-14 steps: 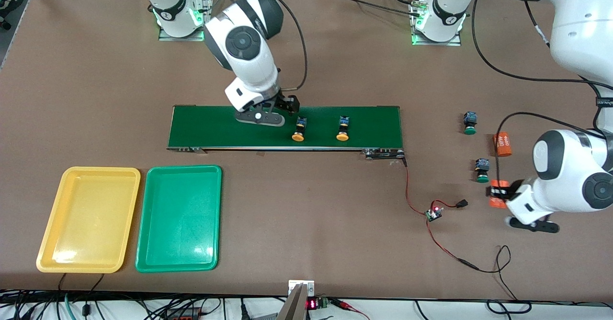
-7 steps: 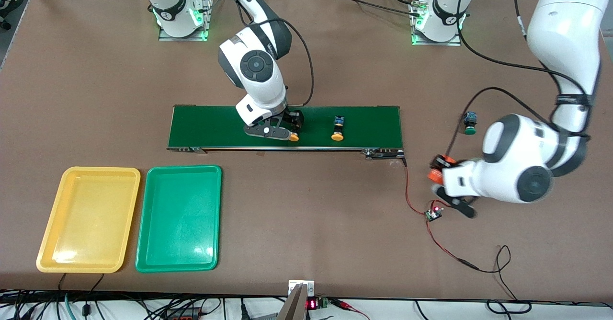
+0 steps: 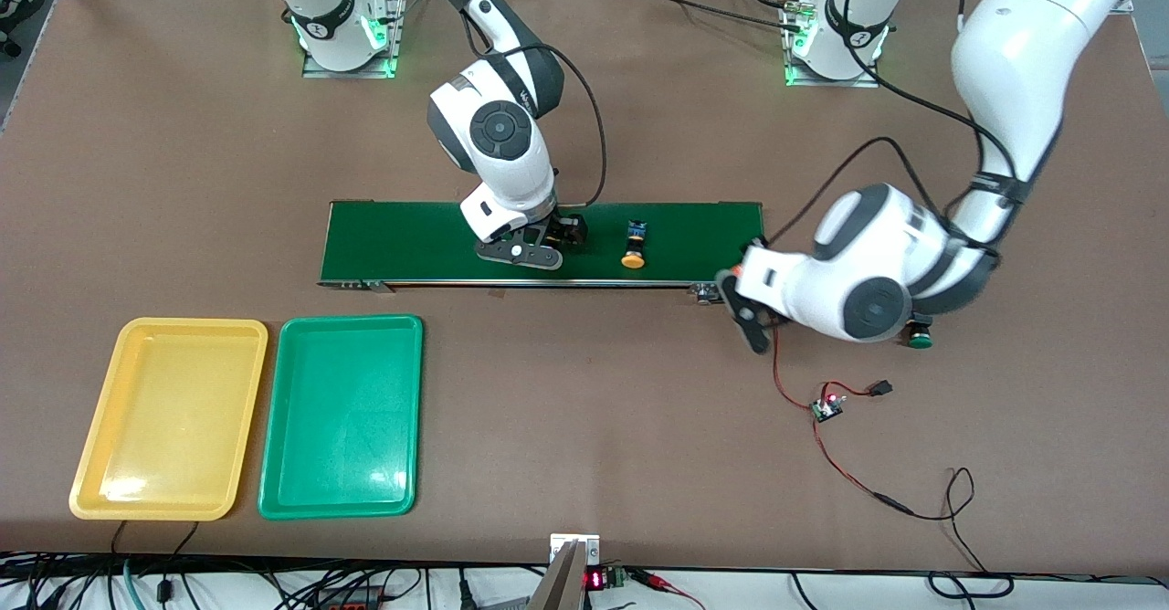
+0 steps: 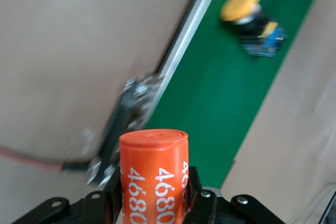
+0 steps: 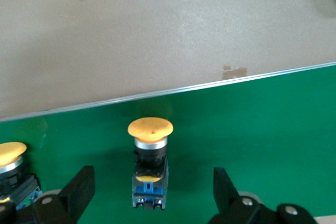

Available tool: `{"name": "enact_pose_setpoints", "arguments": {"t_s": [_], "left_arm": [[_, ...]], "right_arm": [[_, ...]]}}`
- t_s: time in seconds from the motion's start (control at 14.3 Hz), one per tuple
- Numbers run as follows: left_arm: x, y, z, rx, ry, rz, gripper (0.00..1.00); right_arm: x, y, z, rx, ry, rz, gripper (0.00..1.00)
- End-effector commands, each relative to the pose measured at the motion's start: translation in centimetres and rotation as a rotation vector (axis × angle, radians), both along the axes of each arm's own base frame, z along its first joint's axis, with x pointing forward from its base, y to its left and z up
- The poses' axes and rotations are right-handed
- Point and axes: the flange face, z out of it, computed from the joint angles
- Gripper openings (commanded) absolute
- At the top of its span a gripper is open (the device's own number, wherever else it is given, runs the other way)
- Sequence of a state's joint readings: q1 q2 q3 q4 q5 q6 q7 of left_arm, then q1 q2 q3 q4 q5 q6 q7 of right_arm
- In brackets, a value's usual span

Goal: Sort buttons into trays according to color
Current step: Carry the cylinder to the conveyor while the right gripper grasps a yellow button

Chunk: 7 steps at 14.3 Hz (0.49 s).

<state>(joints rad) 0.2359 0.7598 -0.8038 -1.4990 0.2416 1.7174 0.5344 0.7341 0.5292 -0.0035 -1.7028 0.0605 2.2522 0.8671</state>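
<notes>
My right gripper (image 3: 521, 252) is low over the dark-green belt (image 3: 411, 240), hiding one yellow-capped button. In the right wrist view that button (image 5: 149, 156) lies between the open fingers (image 5: 79, 187) of my right gripper (image 5: 152, 192), untouched. A second yellow button (image 3: 632, 249) lies on the belt beside it, toward the left arm's end. My left gripper (image 3: 747, 313) is over the belt's end and is shut on an orange numbered cylinder (image 4: 153, 174). One green button (image 3: 919, 340) peeks out under the left arm; the other is hidden. The yellow tray (image 3: 169, 409) and the green tray (image 3: 342, 409) are empty.
A small circuit board (image 3: 827, 406) with red and black wires lies on the table nearer the front camera than the left gripper. The wires run to the belt's end. The trays stand side by side toward the right arm's end, near the front edge.
My left arm swung with the orange cylinder from beside the green buttons to the belt's end. My right gripper came down around one yellow button. The other yellow button drifted along the belt toward it.
</notes>
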Motion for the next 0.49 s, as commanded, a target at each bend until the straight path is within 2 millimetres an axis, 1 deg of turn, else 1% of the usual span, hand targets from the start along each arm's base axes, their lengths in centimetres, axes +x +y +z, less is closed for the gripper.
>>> {"name": "enact_pose_setpoints", "arguments": {"t_s": [0.0,0.07,0.21,0.28,0.35,0.42], "left_arm": [[-3.7,-4.0,0.1,0.0,-0.083,-0.164,0.09],[-4.5,-4.7,-0.8,-0.01,-0.107,-0.186,0.09],[-5.7,-5.5,-2.3,-0.048,-0.162,-0.253,0.09],[-5.9,-5.3,-2.9,-0.069,-0.182,-0.275,0.08],[-6.2,-4.9,-3.4,-0.083,-0.192,-0.279,0.08],[-6.6,-5.0,-3.8,-0.093,-0.208,-0.294,0.08]], "right_arm": [[-0.6,0.5,-1.1,-0.023,0.011,0.002,0.95],[-0.8,0.7,-1.8,-0.031,0.018,0.013,0.9],[-1.1,0.6,-3.3,-0.05,0.029,0.023,0.84],[-1.2,0.3,-3.7,-0.057,0.033,0.027,0.8],[-1.4,0.1,-4.0,-0.063,0.038,0.043,0.74],[-1.4,-0.1,-4.2,-0.066,0.042,0.061,0.65]]}}
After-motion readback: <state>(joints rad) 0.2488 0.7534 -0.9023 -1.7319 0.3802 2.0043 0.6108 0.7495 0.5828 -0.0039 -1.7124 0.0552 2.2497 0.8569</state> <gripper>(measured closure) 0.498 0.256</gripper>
